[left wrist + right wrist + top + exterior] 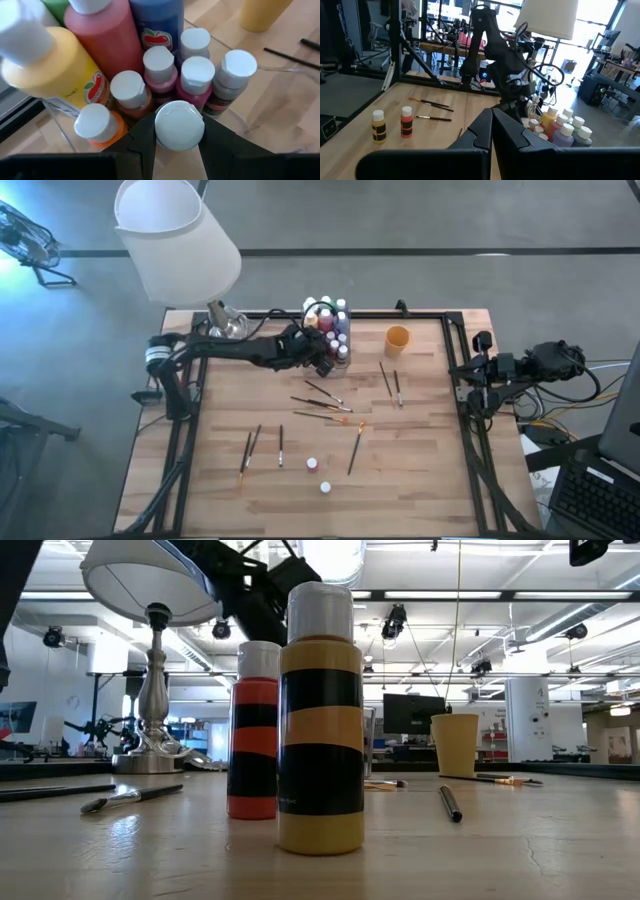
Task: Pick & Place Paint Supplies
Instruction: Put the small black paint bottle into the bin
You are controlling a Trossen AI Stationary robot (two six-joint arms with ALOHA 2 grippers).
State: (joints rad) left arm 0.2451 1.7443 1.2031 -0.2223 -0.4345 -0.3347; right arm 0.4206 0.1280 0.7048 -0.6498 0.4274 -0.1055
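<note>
Crowded bottles (pixel 159 65) around left end effector (pixel 178 145)

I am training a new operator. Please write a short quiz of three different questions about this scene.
1. True or false: the left pincer holds a white-capped bottle over the clear box.
2. How many small bottles stand loose on the table, outside the box?
3. Where is the right arm? A) over the brushes B) at the table's right edge, pincer shut C) at the orange cup

Key:
1. False.
2. Two: a yellow bottle and a red bottle, both with black bands.
3. B.
</note>
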